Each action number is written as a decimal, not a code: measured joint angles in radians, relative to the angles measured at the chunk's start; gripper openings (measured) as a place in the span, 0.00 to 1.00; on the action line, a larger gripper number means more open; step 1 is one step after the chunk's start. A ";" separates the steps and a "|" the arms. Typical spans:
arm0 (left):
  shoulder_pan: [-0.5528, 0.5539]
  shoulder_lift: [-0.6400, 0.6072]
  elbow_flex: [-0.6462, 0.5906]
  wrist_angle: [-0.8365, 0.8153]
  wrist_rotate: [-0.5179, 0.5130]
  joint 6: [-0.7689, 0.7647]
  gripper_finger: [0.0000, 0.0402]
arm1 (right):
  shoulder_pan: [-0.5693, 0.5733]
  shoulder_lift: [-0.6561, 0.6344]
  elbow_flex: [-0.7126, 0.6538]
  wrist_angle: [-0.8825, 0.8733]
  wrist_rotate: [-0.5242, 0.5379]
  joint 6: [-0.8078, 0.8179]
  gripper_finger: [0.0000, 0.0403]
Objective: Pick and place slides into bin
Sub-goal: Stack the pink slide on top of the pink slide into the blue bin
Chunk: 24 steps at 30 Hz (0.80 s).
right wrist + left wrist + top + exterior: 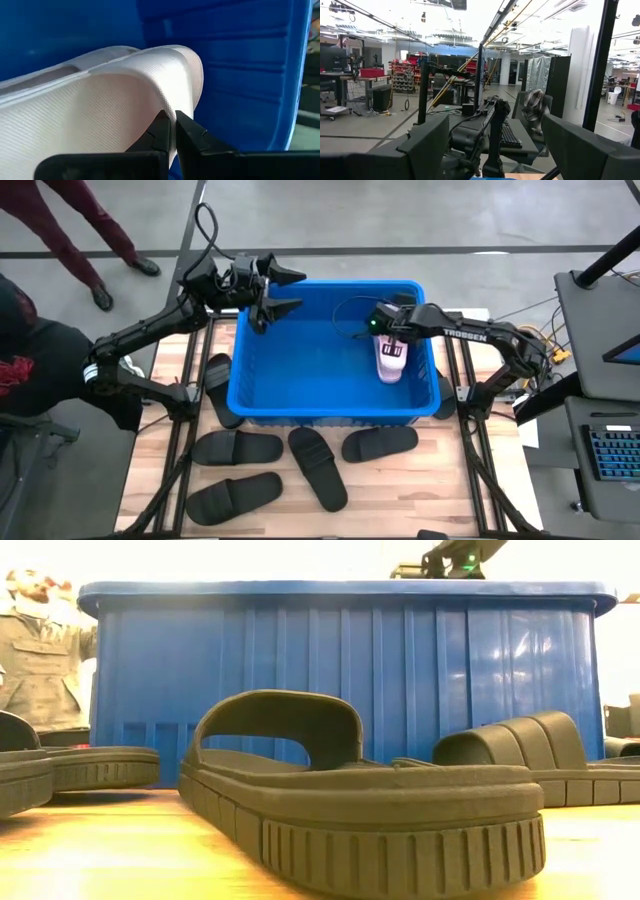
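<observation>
The right gripper (171, 131) is pinching the strap edge of a pale pink slide (391, 360), fingers clenched on it; only the right wrist view is showing that bite. From above, the slide is hanging inside the blue bin (330, 406) at its three o'clock side, long axis running twelve to six. The left gripper (287, 292) is hovering over the bin's eleven o'clock corner, fingers spread, empty. Black slides (318, 467) are lying at six o'clock.
</observation>
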 joint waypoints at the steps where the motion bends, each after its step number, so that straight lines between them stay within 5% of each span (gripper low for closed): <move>1: 0.001 0.000 0.000 -0.001 0.000 0.001 0.75 | -0.002 0.000 -0.011 0.017 0.000 -0.020 0.02; 10: 0.006 0.000 0.000 -0.037 0.004 0.026 0.75 | -0.009 0.000 -0.079 0.098 0.000 -0.157 0.02; 24: 0.006 0.000 0.000 -0.055 0.005 0.027 0.75 | -0.035 -0.002 -0.187 0.217 -0.037 -0.156 0.02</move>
